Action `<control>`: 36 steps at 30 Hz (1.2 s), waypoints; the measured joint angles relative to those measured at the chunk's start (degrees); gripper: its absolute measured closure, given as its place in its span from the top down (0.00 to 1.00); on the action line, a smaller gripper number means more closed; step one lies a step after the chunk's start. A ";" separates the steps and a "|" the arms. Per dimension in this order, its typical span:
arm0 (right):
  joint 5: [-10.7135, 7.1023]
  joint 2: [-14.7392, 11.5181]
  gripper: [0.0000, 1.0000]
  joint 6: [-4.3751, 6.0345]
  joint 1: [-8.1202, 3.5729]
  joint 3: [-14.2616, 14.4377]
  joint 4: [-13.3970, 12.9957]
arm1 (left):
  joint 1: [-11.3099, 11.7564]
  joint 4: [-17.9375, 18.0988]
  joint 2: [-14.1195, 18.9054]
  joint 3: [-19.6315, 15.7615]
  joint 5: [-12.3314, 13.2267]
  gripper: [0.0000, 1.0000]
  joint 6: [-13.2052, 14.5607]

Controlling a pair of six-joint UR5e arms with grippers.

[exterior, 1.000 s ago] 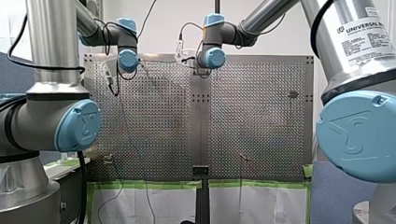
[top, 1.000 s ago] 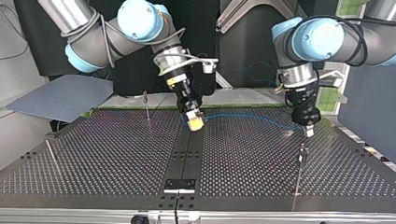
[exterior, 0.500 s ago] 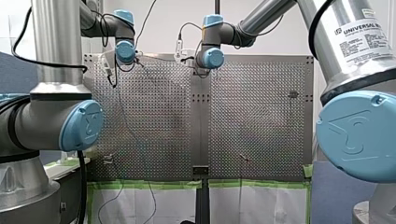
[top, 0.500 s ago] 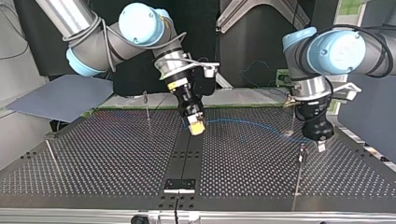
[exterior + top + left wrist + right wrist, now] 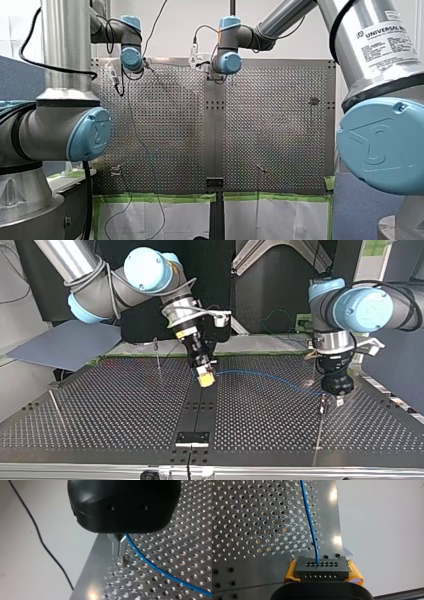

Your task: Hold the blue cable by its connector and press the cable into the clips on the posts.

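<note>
- We judge the task to be at an early stage: the connector [image 5: 322, 568] is in hand, but no stretch of the cable [image 5: 310, 522] can be seen seated in a clip.
- The right gripper [image 5: 205, 376] is clenched on the connector, which sits squarely between its yellow pads, and the cable leaves the connector's face and runs away over the surface [image 5: 125, 410].
- In the top view the cable hangs clear of the surface in a shallow arc from the connector, near the middle strip, to the left gripper [image 5: 118, 553].
- The left gripper's metal fingers are nearly together and, as far as we can tell, pinch the cable, which comes out right beside them.
- That gripper is just above the top of the nearest post [image 5: 320, 425], so the first press looks to be the step in hand.
- The other posts [image 5: 157, 357] stand well apart from the cable and are left to do.
- Our right arm reaches in with its wrist slanted down toward the middle.
- Our left arm's wrist points almost straight down.
</note>
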 joint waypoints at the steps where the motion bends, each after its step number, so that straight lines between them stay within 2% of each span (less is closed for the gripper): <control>1: 0.00 0.02 0.00 -0.01 -0.07 0.00 -0.01 | 0.21 0.06 -0.26 0.09 0.37 0.00 -0.08; 9: 0.00 0.14 0.00 -0.06 -0.84 0.00 -0.04 | 2.15 0.17 -0.65 1.55 2.18 0.00 -1.11; 15: 0.00 0.23 0.00 -0.06 -1.44 -0.01 -0.06 | 3.72 0.26 -0.95 2.06 4.60 0.00 -1.74; 23: -0.43 0.78 0.00 -0.03 -2.93 -0.55 -0.20 | 5.64 0.27 -3.39 3.26 8.10 0.00 -2.42; 36: -1.87 4.68 0.00 0.02 -5.17 -5.79 0.11 | 11.32 1.78 -4.87 4.26 13.33 0.00 -4.76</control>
